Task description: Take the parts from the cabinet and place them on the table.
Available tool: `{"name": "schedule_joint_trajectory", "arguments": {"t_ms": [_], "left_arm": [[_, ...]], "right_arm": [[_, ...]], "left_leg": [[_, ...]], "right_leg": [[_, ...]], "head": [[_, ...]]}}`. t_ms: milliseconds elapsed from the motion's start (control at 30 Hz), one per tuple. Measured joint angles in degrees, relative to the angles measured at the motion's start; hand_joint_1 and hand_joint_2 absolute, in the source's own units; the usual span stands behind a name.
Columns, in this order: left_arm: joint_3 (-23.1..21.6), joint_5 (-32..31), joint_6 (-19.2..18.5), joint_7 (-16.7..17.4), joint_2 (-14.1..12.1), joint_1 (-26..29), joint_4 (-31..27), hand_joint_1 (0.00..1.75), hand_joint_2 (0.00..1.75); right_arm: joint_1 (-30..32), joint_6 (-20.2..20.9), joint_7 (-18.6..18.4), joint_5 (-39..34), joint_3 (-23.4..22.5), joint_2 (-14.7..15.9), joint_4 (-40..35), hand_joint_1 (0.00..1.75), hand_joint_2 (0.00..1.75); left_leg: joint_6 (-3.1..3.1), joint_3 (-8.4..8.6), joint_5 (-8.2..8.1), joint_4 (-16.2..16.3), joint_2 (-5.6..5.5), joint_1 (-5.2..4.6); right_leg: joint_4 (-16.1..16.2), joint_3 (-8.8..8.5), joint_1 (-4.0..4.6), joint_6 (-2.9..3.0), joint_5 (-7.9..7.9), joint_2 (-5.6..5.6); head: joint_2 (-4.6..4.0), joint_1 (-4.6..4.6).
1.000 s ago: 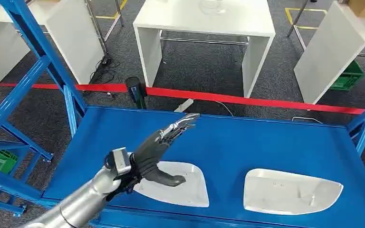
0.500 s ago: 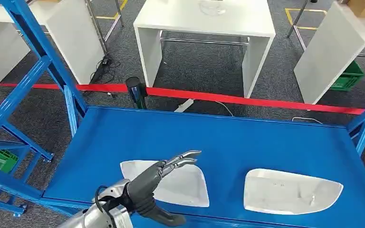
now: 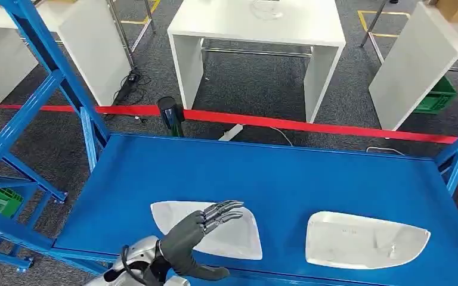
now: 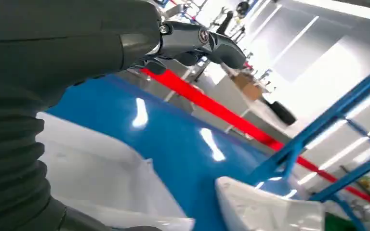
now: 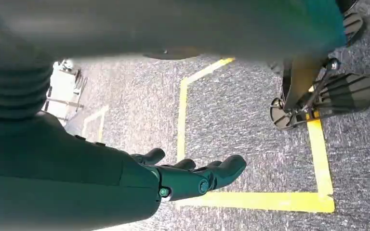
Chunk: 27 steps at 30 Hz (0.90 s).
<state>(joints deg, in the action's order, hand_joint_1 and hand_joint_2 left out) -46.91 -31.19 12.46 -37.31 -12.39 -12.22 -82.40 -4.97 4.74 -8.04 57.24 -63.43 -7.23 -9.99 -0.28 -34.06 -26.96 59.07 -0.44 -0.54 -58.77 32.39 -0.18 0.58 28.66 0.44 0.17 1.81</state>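
The left hand [image 3: 198,233] is low over the near edge of the blue cabinet shelf [image 3: 274,173], with its fingers [image 3: 223,210] stretched forward and a little apart and the thumb held out to the side; it holds nothing. Under these fingers lies the left white part [image 3: 241,233], a hollow, tray-like shell with raised sides, and from the head view I cannot tell if the fingers already touch it or only hover above it. The risk, I think, is in this shape: the shell stands up from the smooth shelf, so a hand coming from above may only press or push it, and it could slide toward the front edge, which is just beside it, and fall. A grip at the thin rim may also slip. The second white part [image 3: 364,239] lies well apart, toward the robot's right on the same shelf, untouched. The right hand [image 5: 192,178] hangs above the grey carpet floor [image 5: 250,125], its fingers loosely extended and empty. The white table [image 3: 262,27] stands beyond the red barrier tape [image 3: 310,125].
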Motion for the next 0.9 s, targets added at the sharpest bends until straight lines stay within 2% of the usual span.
{"name": "schedule_joint_trajectory", "arguments": {"t_ms": [300, 600, 767, 800, 833, 900], "left_arm": [[-0.04, -5.51, 1.40, 1.86, -0.17, -0.04, 5.62, 0.00, 1.75], [-0.05, -7.23, 1.46, 1.92, -0.17, -0.17, 8.39, 0.00, 1.75], [-0.15, -11.58, 2.38, 3.06, -0.15, -0.76, 9.86, 0.03, 1.75], [-0.22, -12.30, 2.66, 3.26, -0.15, -0.97, 10.27, 0.47, 1.75], [-0.28, -13.24, 2.88, 3.69, -0.15, -1.14, 10.58, 1.75, 1.75], [-0.57, -15.72, 3.65, 4.94, -0.11, -1.64, 11.67, 1.75, 1.75]], "right_arm": [[0.00, 0.02, -0.50, 0.35, 0.00, 0.00, 0.00, 0.00, 1.75], [0.00, 0.07, -0.53, 0.39, 0.00, 0.00, 0.00, 0.00, 1.75], [-0.01, -0.02, -0.72, 0.55, 0.00, 0.00, 0.00, 0.00, 1.75], [-0.03, -0.04, -0.72, 0.55, 0.00, 0.00, 0.00, 0.00, 1.75], [-0.03, -0.04, -0.74, 0.63, 0.00, 0.00, 0.00, 0.00, 1.75], [-0.05, -0.18, -0.83, 0.79, -0.02, 0.00, 0.00, 0.00, 1.75]], "left_leg": [[0.00, -0.01, -0.01, 0.00, 0.00, 0.00], [0.00, 0.00, 0.00, 0.00, 0.01, 0.00], [0.00, 0.00, 0.00, 0.00, 0.00, 0.00], [0.00, 0.00, 0.00, 0.00, 0.01, 0.00], [0.00, 0.01, 0.00, 0.00, 0.01, 0.00], [0.00, 0.00, 0.00, 0.00, 0.00, 0.00]], "right_leg": [[0.00, 0.01, 0.00, 0.00, 0.00, 0.00], [0.00, 0.01, 0.00, 0.00, 0.01, 0.00], [0.00, 0.00, 0.00, 0.00, 0.01, 0.00], [0.00, 0.00, 0.00, 0.00, 0.01, 0.00], [0.00, 0.00, 0.00, 0.00, 0.01, 0.00], [0.00, 0.00, 0.00, 0.00, 0.01, 0.00]], "head": [[0.00, 0.00], [0.00, 0.00], [0.00, 0.00], [0.00, 0.00], [0.00, 0.00], [0.00, 0.00]]}}
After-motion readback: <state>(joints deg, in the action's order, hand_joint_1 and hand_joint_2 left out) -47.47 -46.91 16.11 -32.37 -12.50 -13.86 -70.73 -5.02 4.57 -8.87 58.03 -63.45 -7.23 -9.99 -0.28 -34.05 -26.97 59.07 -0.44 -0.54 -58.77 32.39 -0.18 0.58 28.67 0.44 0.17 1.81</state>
